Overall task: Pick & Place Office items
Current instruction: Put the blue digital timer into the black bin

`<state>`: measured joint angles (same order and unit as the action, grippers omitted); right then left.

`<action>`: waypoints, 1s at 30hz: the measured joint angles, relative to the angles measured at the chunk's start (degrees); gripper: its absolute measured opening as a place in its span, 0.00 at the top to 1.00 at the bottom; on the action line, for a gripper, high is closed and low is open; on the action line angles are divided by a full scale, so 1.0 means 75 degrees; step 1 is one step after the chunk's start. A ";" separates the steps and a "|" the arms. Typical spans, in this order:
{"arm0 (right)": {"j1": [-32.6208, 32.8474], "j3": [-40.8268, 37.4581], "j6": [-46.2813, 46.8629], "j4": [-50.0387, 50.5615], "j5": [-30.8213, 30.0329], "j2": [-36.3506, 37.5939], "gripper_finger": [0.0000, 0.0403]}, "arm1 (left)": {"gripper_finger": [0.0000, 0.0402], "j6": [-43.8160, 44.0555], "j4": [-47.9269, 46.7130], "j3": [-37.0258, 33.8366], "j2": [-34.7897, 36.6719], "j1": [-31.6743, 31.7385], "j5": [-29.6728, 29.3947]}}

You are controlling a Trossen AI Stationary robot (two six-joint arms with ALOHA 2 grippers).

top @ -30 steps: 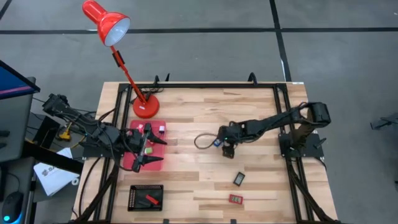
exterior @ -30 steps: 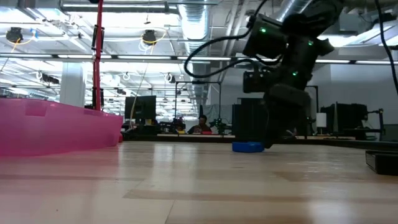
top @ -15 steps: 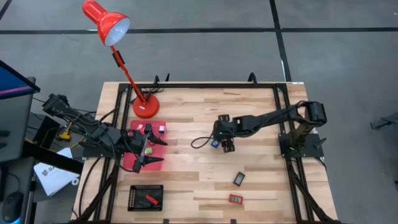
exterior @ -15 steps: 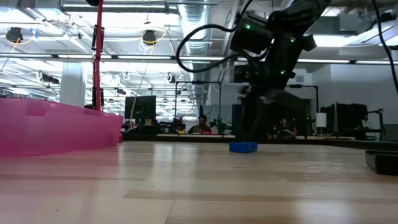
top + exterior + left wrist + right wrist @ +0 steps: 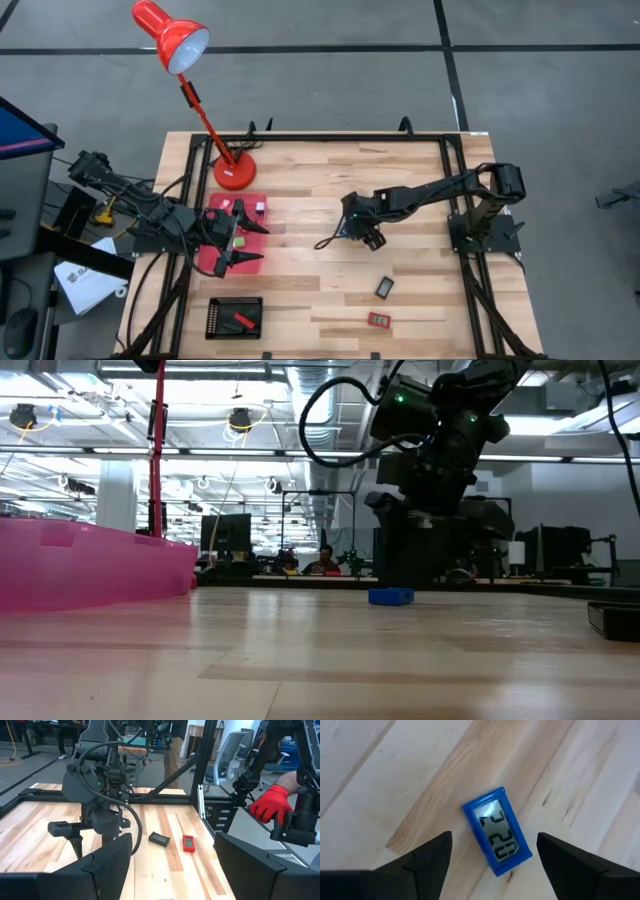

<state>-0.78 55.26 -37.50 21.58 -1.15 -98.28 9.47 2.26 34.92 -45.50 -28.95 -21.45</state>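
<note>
Right hand [image 5: 368, 236] poised directly over blue office item [image 5: 498, 837], fingers [image 5: 422, 865] apart and clear of it; turned slightly over the mid-desk [image 5: 320, 190] since half a second ago. Blue item lying flat on the wood, position unchanged. Black item [image 5: 385, 288] and red item [image 5: 378, 320] lying apart nearer the front. Left hand [image 5: 245, 242] parked over pink tray [image 5: 212, 258], fingers spread, unmoved
</note>
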 joint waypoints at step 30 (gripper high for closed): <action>-0.0961 0.0986 0.0023 0.0985 0.1249 -0.1282 0.29 | 0.30 0.0006 -0.0072 -0.0006 0.0000 -0.0002 0.0026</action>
<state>-7.99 62.65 -37.33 28.97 8.21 -107.89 9.52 1.72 34.87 -45.50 -28.97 -21.26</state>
